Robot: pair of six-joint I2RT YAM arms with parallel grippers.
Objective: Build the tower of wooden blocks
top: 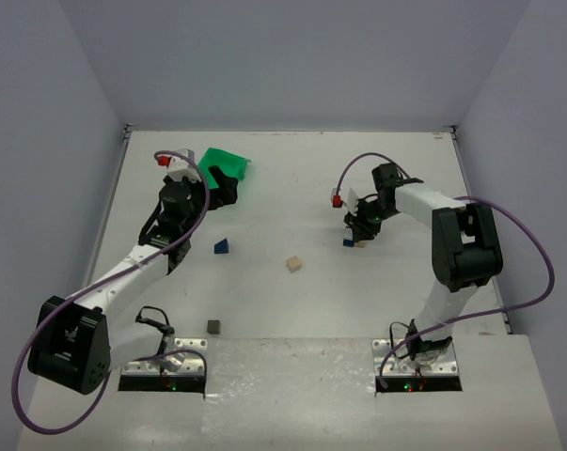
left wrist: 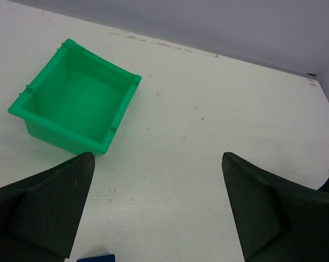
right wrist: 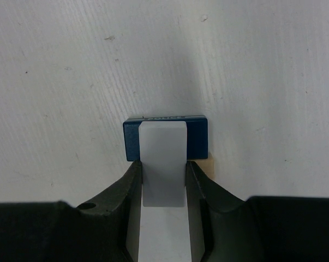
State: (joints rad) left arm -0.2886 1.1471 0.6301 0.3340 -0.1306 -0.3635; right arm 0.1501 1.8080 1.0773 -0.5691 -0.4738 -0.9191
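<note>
Setting: a white desk (top: 292, 310) closed in by pale grey walls, both arms bolted at its near edge.
Tower: the wood block tower (top: 352, 241) stands right of centre, a blue block (right wrist: 197, 136) on top with a sliver of tan beneath.
Right gripper (right wrist: 163, 164): nearly closed, pinching the white slab (right wrist: 163, 142) by its long sides above the blue block; whether the two touch cannot be told.
Left gripper (left wrist: 157, 158): spread wide and holding nothing, near the green bin (left wrist: 71, 103).
Step in hand: probably seating the slab. It should go down flat and centred, be released only once it rests, and the gripper should then lift straight up.
Loose pieces: blue wedge (top: 223, 246), tan cube (top: 293, 264) and dark cube (top: 213, 326), well apart to the left.
Room: bare desk surrounds the tower, with the walls well off.
</note>
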